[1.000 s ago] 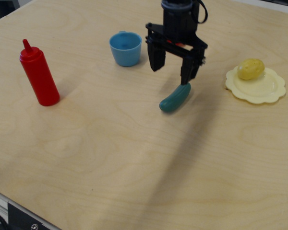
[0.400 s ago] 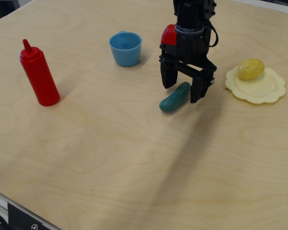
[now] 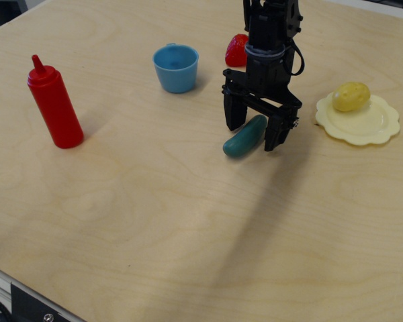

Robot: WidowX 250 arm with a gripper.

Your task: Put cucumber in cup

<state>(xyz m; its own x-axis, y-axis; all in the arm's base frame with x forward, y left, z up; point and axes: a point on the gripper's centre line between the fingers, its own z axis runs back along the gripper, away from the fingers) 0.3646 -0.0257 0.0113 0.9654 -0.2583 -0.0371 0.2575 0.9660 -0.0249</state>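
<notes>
The black pincer hung low over the wooden tabletop, its two fingers spread wide and straddling the upper end of the cucumber; nothing was clamped, and a gap showed on each side of the toy, though whether the fingertips touched the wood could not be told. The cucumber lay flat on the tabletop, tilted with one end toward 1 o'clock and the other toward 7 o'clock. The light blue cup stood upright and apart from it, off toward 10 o'clock from the pincer. A red strawberry-like object sat at 12 o'clock, partly hidden behind the arm. At 3 o'clock rested a pale yellow plate carrying a yellow potato. Far off toward 9 o'clock stood a tall red squeeze bottle, upright.
</notes>
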